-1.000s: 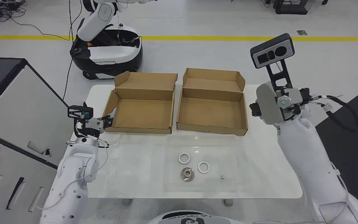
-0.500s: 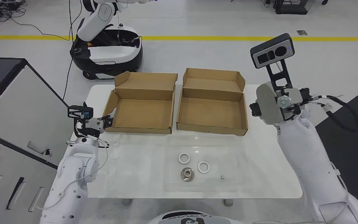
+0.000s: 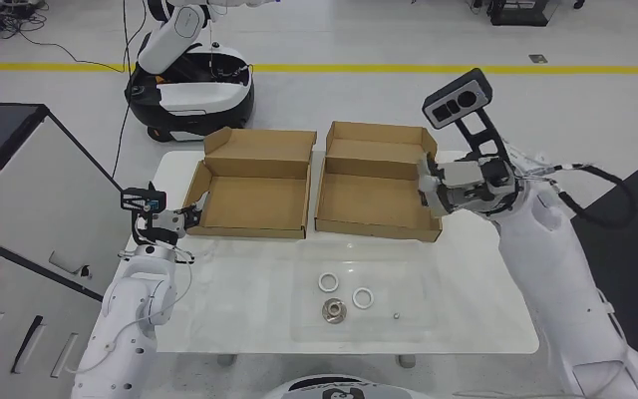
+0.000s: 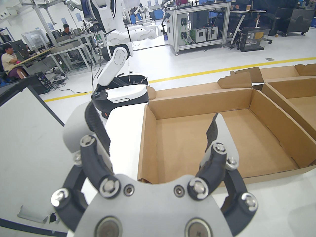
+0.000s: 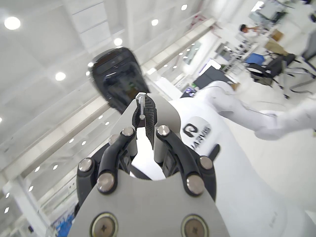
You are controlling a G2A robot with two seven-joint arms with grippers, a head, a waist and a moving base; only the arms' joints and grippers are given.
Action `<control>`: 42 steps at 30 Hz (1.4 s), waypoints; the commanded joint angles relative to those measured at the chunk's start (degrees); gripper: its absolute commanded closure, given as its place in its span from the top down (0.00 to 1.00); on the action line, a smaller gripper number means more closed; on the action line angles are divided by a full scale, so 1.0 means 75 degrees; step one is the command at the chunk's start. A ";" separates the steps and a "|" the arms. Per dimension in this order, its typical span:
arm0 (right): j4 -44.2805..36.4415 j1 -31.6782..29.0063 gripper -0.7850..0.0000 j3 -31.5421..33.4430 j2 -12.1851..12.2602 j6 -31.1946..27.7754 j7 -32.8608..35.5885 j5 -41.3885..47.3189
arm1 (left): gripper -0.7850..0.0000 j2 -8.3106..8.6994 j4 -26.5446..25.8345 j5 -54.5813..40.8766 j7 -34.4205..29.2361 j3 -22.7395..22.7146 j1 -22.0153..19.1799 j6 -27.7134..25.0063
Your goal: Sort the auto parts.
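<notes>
Two open cardboard boxes stand side by side at the back of the table, the left box (image 3: 249,202) (image 4: 197,144) and the right box (image 3: 374,202) (image 4: 296,99). My right gripper (image 3: 430,194) (image 5: 142,106) hangs over the right box's right wall, shut on a small threaded bolt (image 5: 141,107) held between its fingertips. My left gripper (image 3: 194,212) (image 4: 153,122) stands open with nothing in it at the left box's left wall. On a clear sheet (image 3: 424,299) near the front lie two white rings (image 3: 327,282) (image 3: 364,297), a metal flanged part (image 3: 333,311) and a tiny metal piece (image 3: 396,314).
The white table (image 3: 249,299) has bare room at its front left. Another white robot on a wheeled base (image 3: 189,95) (image 4: 118,92) stands just behind the table's far left corner. A grey panel (image 3: 40,190) stands left of the table.
My right arm has swung left and down from the table's right side to the right box's right wall. The left arm and the loose parts have kept still.
</notes>
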 commanded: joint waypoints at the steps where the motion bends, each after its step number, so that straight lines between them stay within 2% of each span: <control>1: 0.0083 -0.0092 0.00 0.0264 0.0086 0.0479 0.0075 -0.0722 | 1.00 0.0000 0.0000 0.0000 0.0000 0.0000 0.0000 0.0000; 6: 0.0254 -0.0371 0.00 0.0972 0.0347 0.1552 0.0447 -0.2491 | 1.00 0.0000 0.0000 0.0000 0.0000 0.0000 0.0000 0.0000; 11: 0.0460 -0.0396 0.00 0.1428 0.0563 0.2236 0.1014 -0.3777 | 1.00 0.0000 0.0000 0.0000 0.0000 0.0000 0.0000 0.0000; 14: 0.0583 -0.0153 0.00 0.1500 0.0673 0.2514 0.1322 -0.4558 | 1.00 0.0000 0.0000 0.0000 0.0000 0.0000 0.0000 0.0000; 17: 0.0843 0.0310 0.00 0.1256 0.0806 0.2365 0.1472 -0.5376 | 1.00 0.0000 0.0000 0.0000 0.0000 0.0000 0.0000 0.0000; 20: 0.1211 0.1026 0.00 0.0763 0.0993 0.2079 0.1759 -0.6400 | 1.00 0.0000 0.0000 0.0000 0.0000 0.0000 0.0000 0.0000; 27: 0.2374 0.2958 0.00 -0.0964 0.1258 0.1561 0.2276 -0.7640 | 1.00 0.0000 0.0000 0.0000 0.0000 0.0000 0.0000 0.0000; 34: 0.2993 0.4552 0.00 -0.3049 0.1310 0.1531 0.2276 -0.8367 | 1.00 0.0000 0.0000 0.0000 0.0000 0.0000 0.0000 0.0000; 42: 0.3655 0.5805 0.00 -0.4875 0.1163 0.1203 0.2276 -0.9275 | 1.00 0.0000 0.0000 0.0000 0.0000 0.0000 0.0000 0.0000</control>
